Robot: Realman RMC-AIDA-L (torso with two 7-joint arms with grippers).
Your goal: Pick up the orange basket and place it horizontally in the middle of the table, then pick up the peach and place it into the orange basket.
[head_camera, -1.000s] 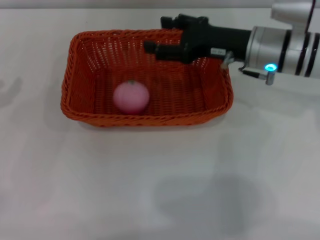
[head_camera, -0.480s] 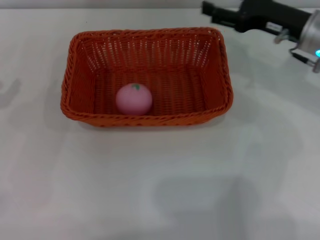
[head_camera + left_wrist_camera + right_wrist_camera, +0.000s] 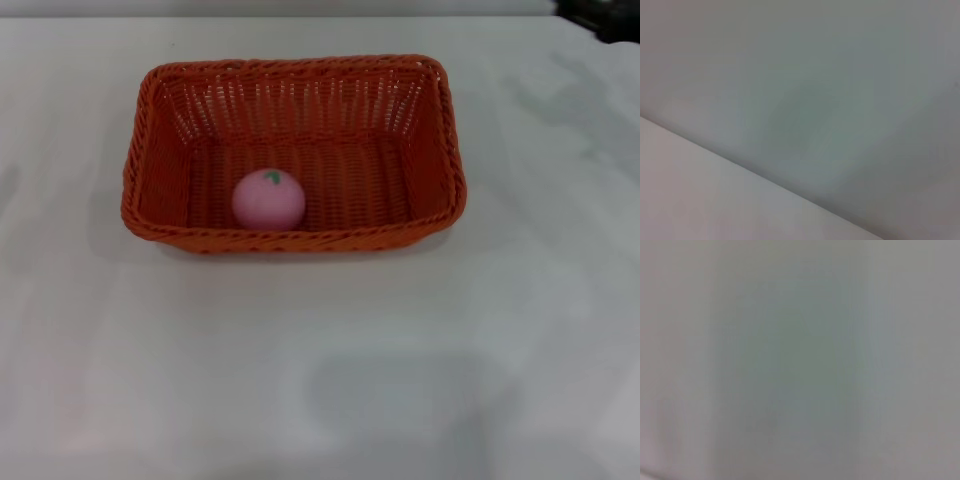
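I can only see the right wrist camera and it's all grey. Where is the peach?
Observer: The peach sits inside the orange basket, on its floor near the front wall.
Operator: Is the basket tipped over?
Observer: No, it stands upright on the table, with its long side running left to right.
Operator: Where's my arm's tool?
Observer: Only a dark bit of the right tool shows, at the far right corner of the head view, well clear of the basket.

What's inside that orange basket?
One peach lies on the floor of the basket, toward its near-left part, close to the front wall. Nothing else shows inside. The bit of floor under the peach is covered.
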